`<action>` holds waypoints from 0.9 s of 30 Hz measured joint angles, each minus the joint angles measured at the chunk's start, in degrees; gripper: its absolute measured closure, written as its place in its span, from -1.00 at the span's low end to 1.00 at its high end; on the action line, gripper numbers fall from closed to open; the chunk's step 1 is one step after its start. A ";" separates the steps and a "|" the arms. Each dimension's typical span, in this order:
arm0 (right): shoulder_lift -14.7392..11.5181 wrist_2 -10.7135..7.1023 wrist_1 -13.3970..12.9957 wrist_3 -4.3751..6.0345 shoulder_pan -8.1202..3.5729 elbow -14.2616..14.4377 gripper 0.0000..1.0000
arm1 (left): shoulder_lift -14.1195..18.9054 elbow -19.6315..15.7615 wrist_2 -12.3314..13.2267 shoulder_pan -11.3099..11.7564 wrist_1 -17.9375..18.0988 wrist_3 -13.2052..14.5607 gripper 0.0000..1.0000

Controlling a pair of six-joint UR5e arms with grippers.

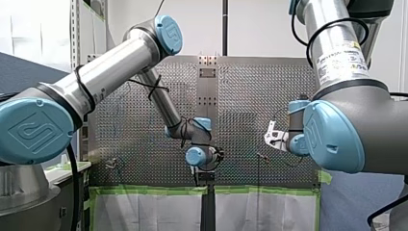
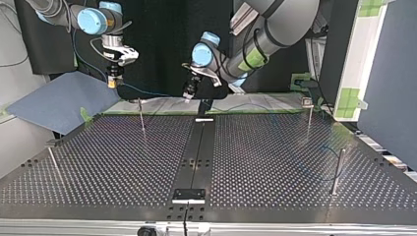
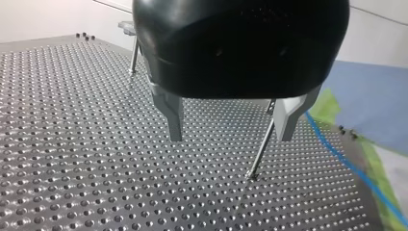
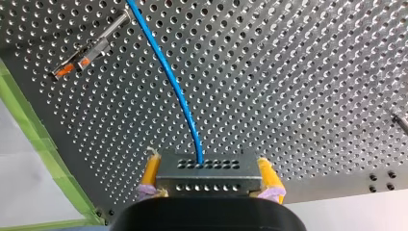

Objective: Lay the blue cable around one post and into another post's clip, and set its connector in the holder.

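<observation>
Clamped between my right gripper's (image 4: pixel 208 161) yellow pads (image 4: pixel 151 171) sits the metal connector (image 4: pixel 208 178), its blue cable (image 4: pixel 169 79) running ahead past a clip-topped post (image 4: pixel 89 52) (not in the clip, I think). My left gripper (image 3: pixel 226 127) hangs spread and empty, a post (image 3: pixel 261 151) beside one finger. I judge that routing, clipping and seating are all left to do.

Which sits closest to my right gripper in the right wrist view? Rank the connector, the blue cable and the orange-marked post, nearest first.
1. The connector: clamped in my right gripper itself.
2. The blue cable: leaves the connector and runs ahead over the table.
3. The orange-marked post: farthest ahead, beside the cable's far stretch.
</observation>
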 joint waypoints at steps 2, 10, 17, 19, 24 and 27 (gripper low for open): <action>0.05 -0.02 -0.08 -0.07 -0.01 0.01 1.00 | -1.04 1.03 -0.02 0.03 1.06 0.08 -0.86; 0.11 -0.07 -0.27 -0.27 -0.04 0.02 1.00 | -4.71 2.60 -0.93 0.79 2.87 0.80 -0.86; 0.20 -0.08 -0.45 -0.50 -0.05 0.03 1.00 | -8.22 1.59 -1.58 2.10 0.86 2.57 -0.91; 0.23 -0.11 -0.51 -0.52 -0.04 0.03 1.00 | -9.26 1.47 -0.84 2.15 0.95 2.90 -0.91; 0.25 -0.31 -0.55 -0.54 -0.05 0.03 1.00 | -12.35 1.48 1.53 2.10 2.86 1.76 -0.91; 0.26 -0.39 -0.54 -0.55 -0.05 0.04 1.00 | -14.03 1.73 2.46 2.04 3.97 0.57 -0.91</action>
